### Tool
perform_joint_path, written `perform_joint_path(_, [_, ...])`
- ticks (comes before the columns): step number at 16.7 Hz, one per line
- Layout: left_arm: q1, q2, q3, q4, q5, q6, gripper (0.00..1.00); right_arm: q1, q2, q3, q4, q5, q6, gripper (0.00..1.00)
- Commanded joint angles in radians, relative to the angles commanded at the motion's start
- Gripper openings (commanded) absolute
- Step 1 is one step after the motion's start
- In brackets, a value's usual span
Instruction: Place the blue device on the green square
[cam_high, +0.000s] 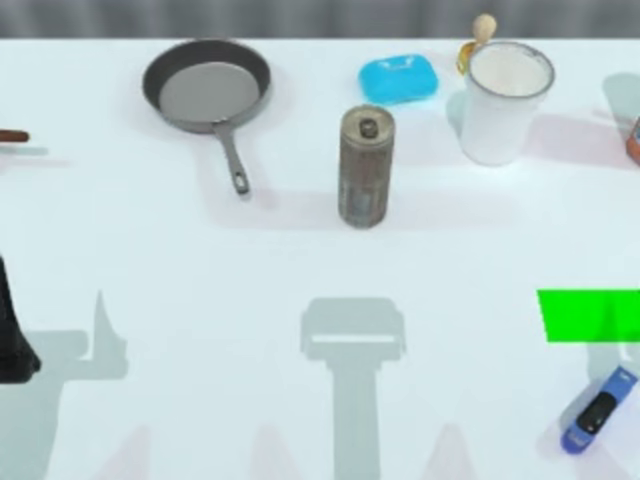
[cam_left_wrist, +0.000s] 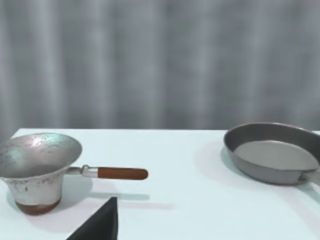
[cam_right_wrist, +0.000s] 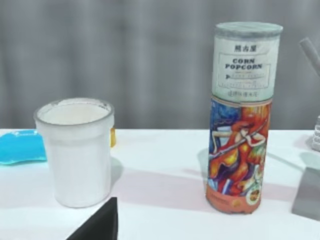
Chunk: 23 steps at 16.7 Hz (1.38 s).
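A: What fills the top view, biggest things first?

B: A white desk (cam_high: 200, 330). In the upper left sits a grey frying pan (cam_high: 207, 87), handle pointing down the frame. At upper centre stands a dull metal can (cam_high: 366, 166), and right of it a white cup (cam_high: 505, 100). A cyan soap-like block (cam_high: 398, 79) lies between them, higher up.

A: Any writing?

B: Yes. The right wrist view shows a tall tube (cam_right_wrist: 242, 117) labelled "CORN POPCORN", standing beside the cup.

A: And the arms?

B: Only the left arm (cam_high: 12, 335) shows, dark, at the left edge, lower half. I cannot tell whether either pincer is open or closed.

A: The task items?

B: The green square (cam_high: 588, 315) lies flat at the right edge. The blue device (cam_high: 598, 409) lies tilted just below it, apart, in the lower right corner.
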Motion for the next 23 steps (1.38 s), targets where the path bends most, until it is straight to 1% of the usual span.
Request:
perform_joint_path(3, [0.000,0.000,0.000,0.000,0.000,0.000,1.00,0.004,0.012,0.011,-0.012,-0.001,0.012,1.00])
perform_joint_path(6, [0.000,0.000,0.000,0.000,0.000,0.000,1.00,0.035,0.108,0.095,-0.098,-0.002,0.103,1.00])
perform_joint_path(9, [0.000,0.000,0.000,0.000,0.000,0.000,1.00,0.083,0.299,0.234,-0.249,-0.001,0.260,1.00])
perform_joint_path(18, [0.000,0.000,0.000,0.000,0.000,0.000,1.00,0.268,1.085,0.732,-0.824,-0.002,0.834,1.00])
perform_joint_path(21, [0.000,0.000,0.000,0.000,0.000,0.000,1.00,0.318,1.277,0.870,-0.973,-0.003,0.988,1.00])
perform_joint_path(23, [0.000,0.000,0.000,0.000,0.000,0.000,1.00,0.343,1.377,0.942,-1.045,-0.003,1.065,1.00])
